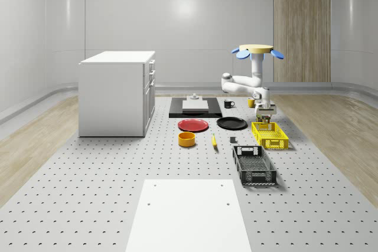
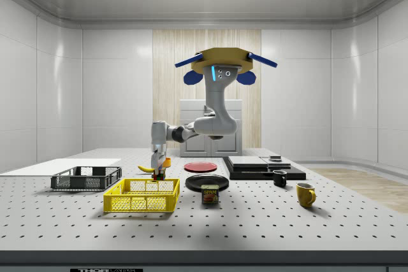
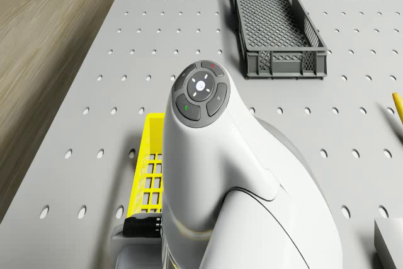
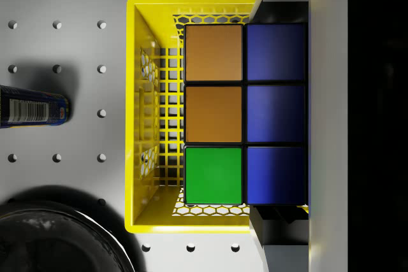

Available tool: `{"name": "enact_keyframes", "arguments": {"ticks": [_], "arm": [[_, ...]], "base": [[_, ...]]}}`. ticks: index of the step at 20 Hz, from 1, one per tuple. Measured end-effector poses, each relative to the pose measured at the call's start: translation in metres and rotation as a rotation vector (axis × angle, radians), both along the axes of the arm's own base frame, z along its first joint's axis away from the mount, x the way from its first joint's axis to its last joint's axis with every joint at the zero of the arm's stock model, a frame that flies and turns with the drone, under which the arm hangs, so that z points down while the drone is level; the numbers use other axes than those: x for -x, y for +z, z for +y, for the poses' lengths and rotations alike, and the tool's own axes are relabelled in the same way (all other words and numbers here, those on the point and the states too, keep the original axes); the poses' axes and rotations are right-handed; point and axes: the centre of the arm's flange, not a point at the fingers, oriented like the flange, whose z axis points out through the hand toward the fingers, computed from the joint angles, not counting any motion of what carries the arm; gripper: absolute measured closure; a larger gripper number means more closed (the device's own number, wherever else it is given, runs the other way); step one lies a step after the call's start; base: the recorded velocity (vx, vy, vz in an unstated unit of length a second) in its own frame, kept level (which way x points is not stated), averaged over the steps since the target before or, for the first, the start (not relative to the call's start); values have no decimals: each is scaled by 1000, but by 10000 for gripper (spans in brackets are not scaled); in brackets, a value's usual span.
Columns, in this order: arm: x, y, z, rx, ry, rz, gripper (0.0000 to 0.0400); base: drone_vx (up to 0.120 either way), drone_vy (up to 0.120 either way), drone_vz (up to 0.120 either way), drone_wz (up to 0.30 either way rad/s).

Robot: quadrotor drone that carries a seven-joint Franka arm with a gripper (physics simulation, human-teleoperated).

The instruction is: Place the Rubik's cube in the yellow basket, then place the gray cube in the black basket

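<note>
Your gripper [image 1: 266, 120] is clamped on the Rubik's cube [image 4: 245, 114] — orange, green and blue tiles facing you — over what looks like the far end of the yellow basket [image 4: 141, 113], the drone [image 2: 224, 62] hovering behind it.

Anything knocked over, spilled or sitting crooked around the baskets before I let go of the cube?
Nothing stands out. The drone hovers beside the yellow basket, and the gripper holds the Rubik's cube squarely above its end. The black basket sits flat, the plates lie flat, and the Spam can stands upright.
</note>
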Motion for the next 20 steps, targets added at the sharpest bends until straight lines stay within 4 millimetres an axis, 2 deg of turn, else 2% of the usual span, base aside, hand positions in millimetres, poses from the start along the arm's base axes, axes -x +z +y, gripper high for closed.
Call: {"name": "enact_keyframes", "arguments": {"ticks": [5, 10, 20], "arm": [[0, 9, 0, 0, 0, 0, 75], [0, 18, 0, 0, 0, 0, 75], [0, 53, 0, 0, 0, 0, 75]], "base": [[0, 0, -8, 0], [0, 0, -112, 0], [0, 0, 0, 0]]}}
